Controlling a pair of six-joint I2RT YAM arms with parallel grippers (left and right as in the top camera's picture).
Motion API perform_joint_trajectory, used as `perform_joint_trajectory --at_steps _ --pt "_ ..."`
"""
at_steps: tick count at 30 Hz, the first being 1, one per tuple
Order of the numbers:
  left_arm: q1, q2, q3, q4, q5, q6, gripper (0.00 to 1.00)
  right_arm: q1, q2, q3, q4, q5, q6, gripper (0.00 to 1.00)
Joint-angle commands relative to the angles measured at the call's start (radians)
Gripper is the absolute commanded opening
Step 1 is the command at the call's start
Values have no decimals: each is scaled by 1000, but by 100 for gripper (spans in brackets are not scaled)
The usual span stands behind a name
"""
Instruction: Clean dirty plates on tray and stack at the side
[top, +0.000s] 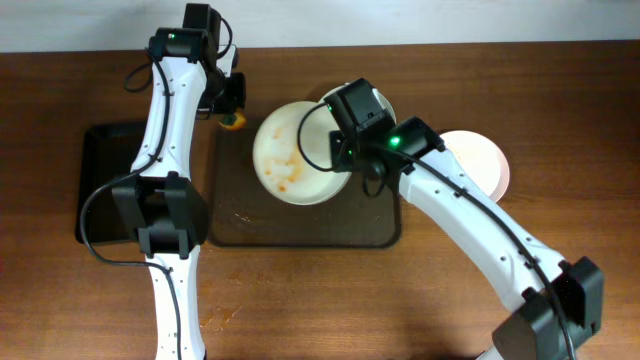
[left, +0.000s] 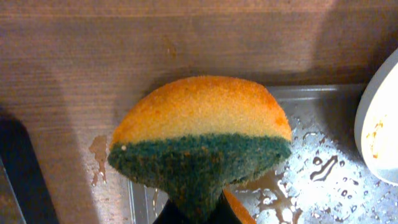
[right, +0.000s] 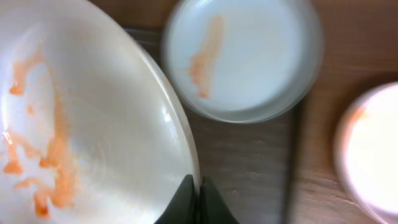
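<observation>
My R pincer (right: 196, 200) is clamped on the right rim of the streaked plate (right: 87, 118), fingers pinched tight w/ the rim between them. That plate has orange-brown smears across its middle. Overhead it sits over the centre of the brown tray (top: 300, 228), w/ the R pincer (top: 337, 155) at its right edge. It looks tilted in the wrist view, but I can't tell if it's fully clear of the tray.

The second plate (right: 249, 62) is at the tray's far right. It's blurred, w/ one orange streak down its left half, and overhead it's mostly hidden under the R wrist. The third plate (top: 478, 160) is off the tray, on the tabletop (top: 330, 300) just right of it. Its left part is under the R arm and glare washes it out, so I can't judge marks.

My L pincer (left: 193, 216) is closed on the sponge (left: 199, 124), which is yellow-orange foam over a green scouring layer, bulging out past the fingers. Overhead the L pincer (top: 232, 110) hangs at the tray's far-left corner. I can't tell if the sponge touches the tray. The tray floor there is wet w/ droplets.

A black tray (top: 105, 150) lies left of the brown one, partly under the L arm.
</observation>
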Motion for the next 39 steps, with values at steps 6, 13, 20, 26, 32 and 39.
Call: perform_joint_trajectory --at_steps 6,13,20,26,32,39 --pt "2 -8 13 23 -7 -11 1 304 3 7 47 996 -127 4" --pt "2 -8 13 17 -7 -10 0 390 3 7 266 1094 -293 4" --pt "8 -8 13 -28 -6 -11 0 224 61 3 152 198 106 4" --pt "34 -8 13 -38 0 -26 1 126 363 3 192 -221 259 4" --pt "34 -8 13 -37 0 -26 0 -10 379 3 315 -469 3 44" --pt "34 -8 13 -34 0 -26 0 20 475 4 370 -461 87 28"
